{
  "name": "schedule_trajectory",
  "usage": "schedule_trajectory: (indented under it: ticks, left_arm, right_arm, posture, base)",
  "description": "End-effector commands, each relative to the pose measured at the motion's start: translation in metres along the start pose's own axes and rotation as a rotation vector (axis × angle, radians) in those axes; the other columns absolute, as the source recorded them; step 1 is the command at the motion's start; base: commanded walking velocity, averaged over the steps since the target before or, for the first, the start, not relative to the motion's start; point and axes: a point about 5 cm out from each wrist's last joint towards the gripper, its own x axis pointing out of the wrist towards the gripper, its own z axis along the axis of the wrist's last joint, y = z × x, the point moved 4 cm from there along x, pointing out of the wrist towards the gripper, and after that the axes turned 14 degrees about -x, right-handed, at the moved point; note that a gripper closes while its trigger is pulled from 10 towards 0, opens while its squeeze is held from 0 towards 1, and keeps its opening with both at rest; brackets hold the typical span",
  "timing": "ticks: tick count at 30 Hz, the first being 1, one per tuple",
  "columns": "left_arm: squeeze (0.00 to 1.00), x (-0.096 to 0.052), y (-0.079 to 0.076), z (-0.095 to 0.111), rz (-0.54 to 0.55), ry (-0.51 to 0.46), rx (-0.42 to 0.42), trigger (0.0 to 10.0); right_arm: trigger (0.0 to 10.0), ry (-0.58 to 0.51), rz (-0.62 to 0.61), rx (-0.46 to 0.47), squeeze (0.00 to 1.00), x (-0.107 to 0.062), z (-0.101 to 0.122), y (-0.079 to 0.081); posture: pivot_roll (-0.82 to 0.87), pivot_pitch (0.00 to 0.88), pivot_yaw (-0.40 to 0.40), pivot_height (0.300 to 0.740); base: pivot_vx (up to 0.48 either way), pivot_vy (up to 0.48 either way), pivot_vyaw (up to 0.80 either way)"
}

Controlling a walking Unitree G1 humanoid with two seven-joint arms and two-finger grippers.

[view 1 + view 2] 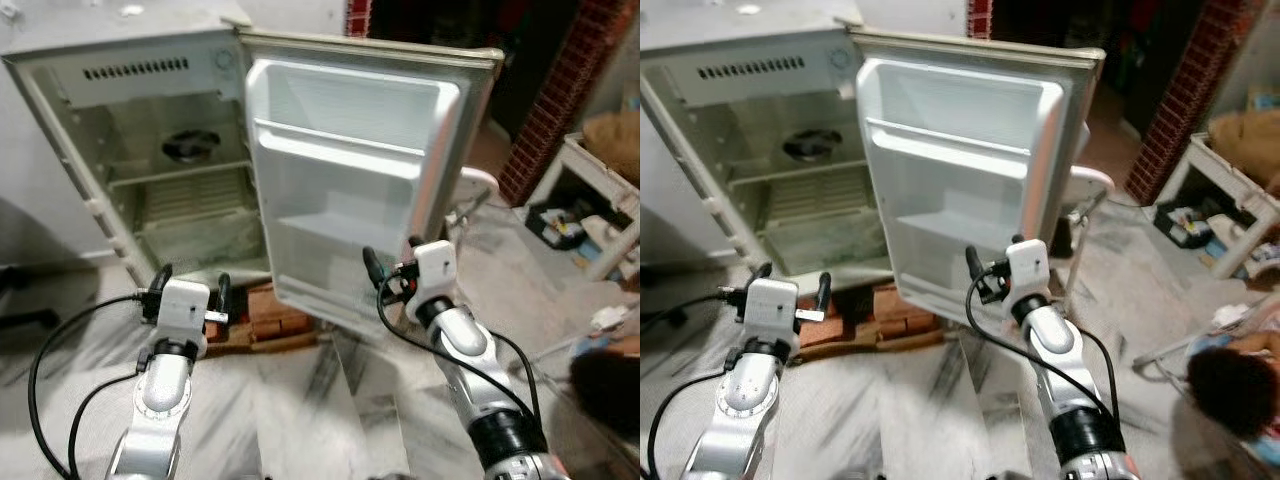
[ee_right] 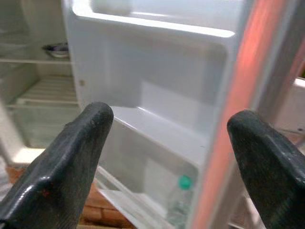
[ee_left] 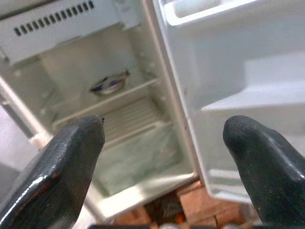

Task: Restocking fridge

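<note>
A small white fridge (image 1: 140, 70) stands open on the floor, its door (image 1: 350, 190) swung wide toward me. A dark dish (image 1: 190, 146) sits on the upper shelf inside. The door's lowest shelf holds a bottle with a green cap (image 2: 181, 198). My left gripper (image 1: 192, 285) is open and empty, low in front of the fridge's bottom compartment. My right gripper (image 1: 392, 255) is open and empty too, close to the door's lower shelf (image 1: 330, 230).
Red bricks (image 1: 275, 315) prop up the fridge. To the right are a white stool (image 1: 480, 185), a brick pillar (image 1: 560, 90) and a white rack (image 1: 600, 190) with clutter. A person's head (image 1: 1230, 385) is at the lower right. Black cables trail from both arms.
</note>
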Motion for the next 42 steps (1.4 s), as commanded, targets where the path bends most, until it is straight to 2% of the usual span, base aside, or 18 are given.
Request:
schedule_trajectory:
  ticks: [1,18,27,32,35,37,38,39,42]
  left_arm:
    - [0.0,-0.001,-0.001,0.0,-0.01,0.005,-0.013,10.0]
    - [0.0,-0.001,-0.001,0.001,-0.01,0.002,-0.018,10.0]
    - [0.0,-0.001,-0.001,0.0,-0.002,0.004,-0.028,10.0]
    - [0.0,-0.003,0.001,-0.003,0.009,0.012,-0.022,10.0]
    - [0.0,-0.011,0.007,-0.012,0.037,0.049,-0.038,10.0]
    - [0.0,-0.016,0.01,-0.017,0.06,0.07,-0.056,10.0]
    - [0.0,-0.024,0.014,-0.025,0.082,0.097,-0.085,10.0]
    - [0.0,-0.024,0.014,-0.025,0.082,0.097,-0.085,10.0]
    - [0.0,-0.039,0.015,-0.034,0.1,0.131,-0.1,10.0]
  right_arm:
    - [10.0,-0.014,-0.013,-0.007,0.0,0.003,0.004,-0.002]
    - [10.0,-0.012,-0.018,-0.015,0.0,0.003,0.001,-0.002]
    - [10.0,-0.012,-0.009,-0.014,0.0,0.004,0.001,-0.001]
    - [10.0,-0.008,0.001,-0.007,0.0,0.004,-0.001,0.001]
    - [10.0,-0.004,0.003,-0.014,0.0,0.003,-0.002,0.0]
    - [10.0,-0.007,0.004,-0.051,0.0,0.003,-0.002,-0.001]
    - [10.0,-0.017,0.013,-0.093,0.0,0.002,-0.002,-0.001]
    - [10.0,-0.017,0.013,-0.093,0.0,0.002,-0.002,-0.001]
    - [10.0,-0.027,0.001,-0.108,0.0,0.004,0.0,-0.003]
  posture:
    - [0.01,0.004,0.018,0.74]
    - [0.01,0.008,0.02,0.74]
    - [0.01,0.007,0.018,0.74]
    - [0.01,0.006,0.018,0.74]
    - [0.01,0.009,0.02,0.74]
    - [0.01,0.009,0.019,0.74]
    - [0.02,0.012,0.018,0.74]
    - [0.02,0.012,0.018,0.74]
    - [0.02,0.01,0.013,0.74]
  base:
    - [0.274,-0.255,0.0]
    - [0.331,-0.258,0.0]
    - [0.3,0.0,0.0]
    - [0.0,0.0,0.0]
    - [0.0,0.0,0.0]
    - [0.0,0.0,0.0]
    - [0.0,0.0,0.0]
    - [0.0,0.0,0.0]
    - [0.0,0.0,0.79]
